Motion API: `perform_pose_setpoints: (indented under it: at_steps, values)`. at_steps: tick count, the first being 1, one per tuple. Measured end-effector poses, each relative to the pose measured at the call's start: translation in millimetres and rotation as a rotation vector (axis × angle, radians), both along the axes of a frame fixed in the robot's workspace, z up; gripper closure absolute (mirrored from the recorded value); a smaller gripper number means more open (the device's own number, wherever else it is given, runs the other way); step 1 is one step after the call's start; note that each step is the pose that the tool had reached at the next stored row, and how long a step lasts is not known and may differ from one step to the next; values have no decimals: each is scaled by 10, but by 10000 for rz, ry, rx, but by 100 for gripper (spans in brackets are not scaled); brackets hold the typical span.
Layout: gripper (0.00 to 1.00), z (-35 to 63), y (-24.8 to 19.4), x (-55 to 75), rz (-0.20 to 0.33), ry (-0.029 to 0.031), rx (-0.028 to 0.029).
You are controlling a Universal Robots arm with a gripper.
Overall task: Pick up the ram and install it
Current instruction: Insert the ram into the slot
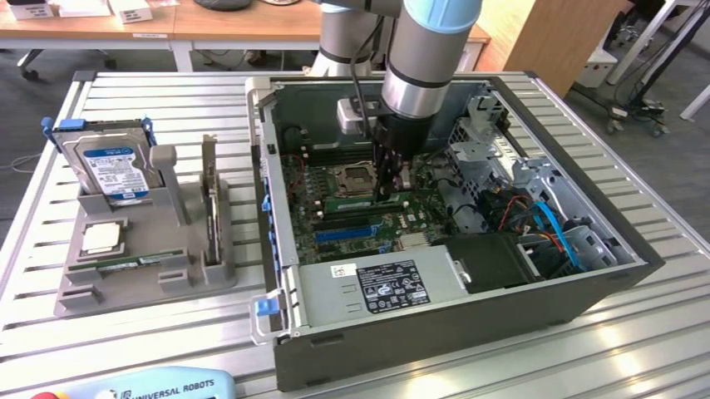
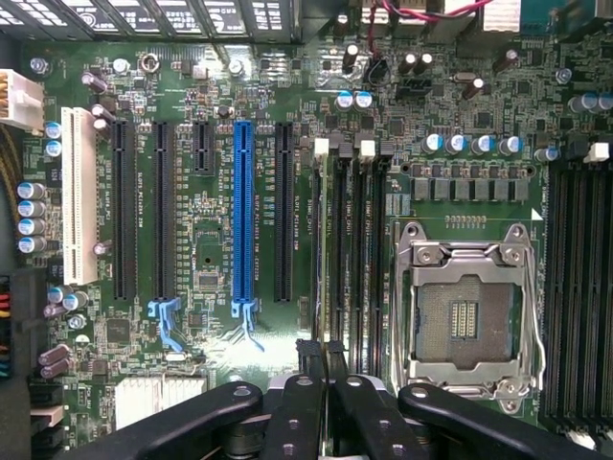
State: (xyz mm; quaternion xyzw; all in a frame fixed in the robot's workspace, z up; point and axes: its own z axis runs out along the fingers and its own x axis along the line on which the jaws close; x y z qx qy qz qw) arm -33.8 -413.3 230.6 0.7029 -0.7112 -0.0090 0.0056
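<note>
My gripper (image 1: 388,191) reaches down into the open computer case (image 1: 466,328), over the motherboard's memory slots (image 2: 350,249) between the blue slot (image 2: 243,220) and the empty processor socket (image 2: 466,316). Its black fingers (image 2: 308,359) are pressed together, shut, at one end of those slots. A thin green ram (image 1: 352,202) stands on edge in the slot area just beside the fingertips; I cannot tell whether the fingers touch or pinch it. A second ram (image 1: 135,264) stands on its long edge in the grey holder at the exterior view's left.
The grey holder (image 1: 211,270) also carries a blue-labelled hard drive (image 1: 111,166) upright and a square silver processor (image 1: 102,237). The case walls, drive cage (image 1: 500,158), blue cables (image 1: 554,229) and power supply (image 1: 377,287) ring the gripper. A teach pendant (image 1: 155,386) lies at the front edge.
</note>
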Motion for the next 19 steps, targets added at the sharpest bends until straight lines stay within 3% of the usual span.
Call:
perform_pose_setpoints:
  at_steps: [19]
  values:
    - [89,-4,-4,2,-125,-1,2]
